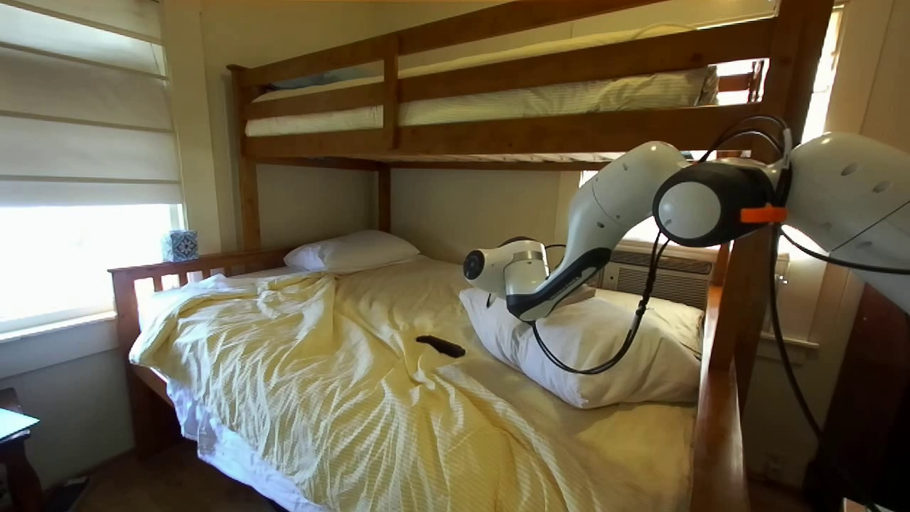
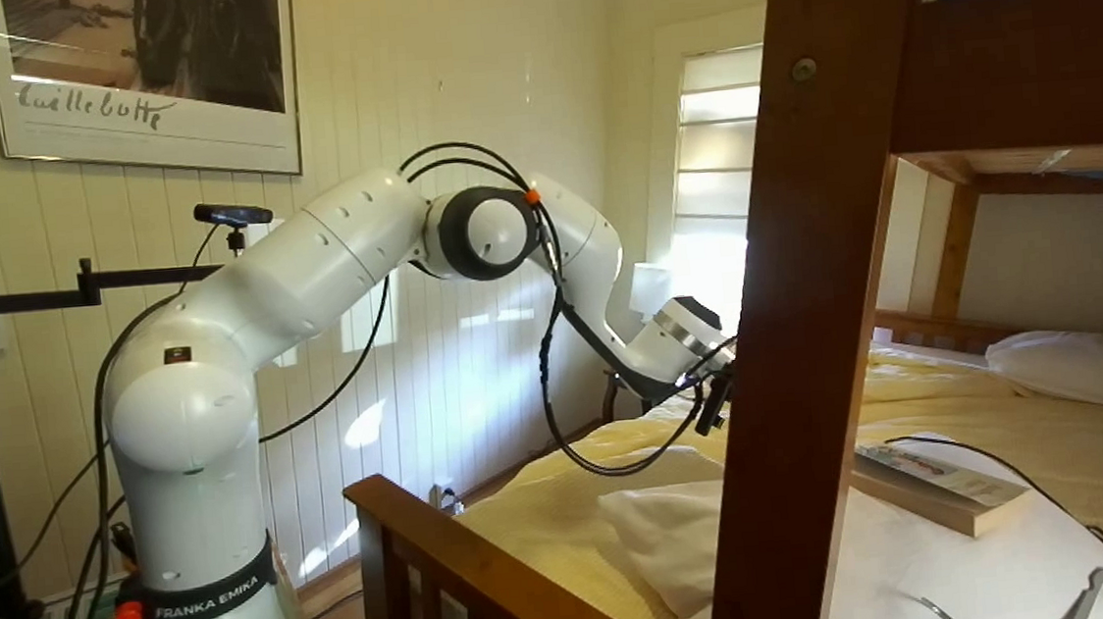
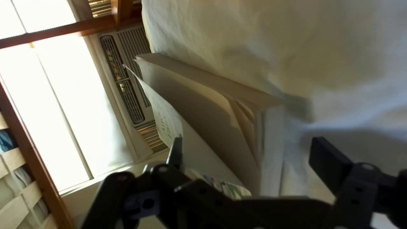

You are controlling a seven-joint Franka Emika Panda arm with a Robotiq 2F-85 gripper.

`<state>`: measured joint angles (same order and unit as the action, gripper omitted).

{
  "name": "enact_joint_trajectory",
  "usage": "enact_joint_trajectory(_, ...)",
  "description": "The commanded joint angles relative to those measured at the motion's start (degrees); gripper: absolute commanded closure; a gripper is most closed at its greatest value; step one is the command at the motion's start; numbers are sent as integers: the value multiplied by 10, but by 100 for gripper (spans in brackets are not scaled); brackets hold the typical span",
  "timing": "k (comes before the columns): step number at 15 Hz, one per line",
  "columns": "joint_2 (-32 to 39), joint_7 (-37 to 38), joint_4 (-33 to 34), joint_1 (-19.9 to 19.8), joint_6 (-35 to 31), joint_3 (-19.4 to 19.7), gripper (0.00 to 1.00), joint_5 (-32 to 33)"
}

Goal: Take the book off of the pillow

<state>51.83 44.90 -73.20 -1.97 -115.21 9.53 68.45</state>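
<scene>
Paperback book [image 3: 206, 111] atop plump white pillow [image 3: 286, 51], cover splayed. Gripper [image 3: 249, 149] by pillow w/ fingers [image 3: 330, 165] wide, apparently either side of book in wrist view, prob. to pinch its thickness; no hold yet.

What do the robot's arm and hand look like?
The arm is rounded and mostly white, with black cables and an orange strap. A black band low down reads FRANKA EMIKA. The hand is black with two blocky fingers.
</scene>
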Motion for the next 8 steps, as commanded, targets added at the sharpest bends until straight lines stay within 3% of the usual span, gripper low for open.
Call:
enact_joint_trajectory(1,22,-21,33,13,23,18,0,15)
enact_joint_trajectory(2,3,-9,4,7,5,4,0,2)
enact_joint_trajectory(5,3,-9,4,8,7,5,0,3)
enact_joint_trajectory(8,10,-81,14,-6,8,-12,0,-24)
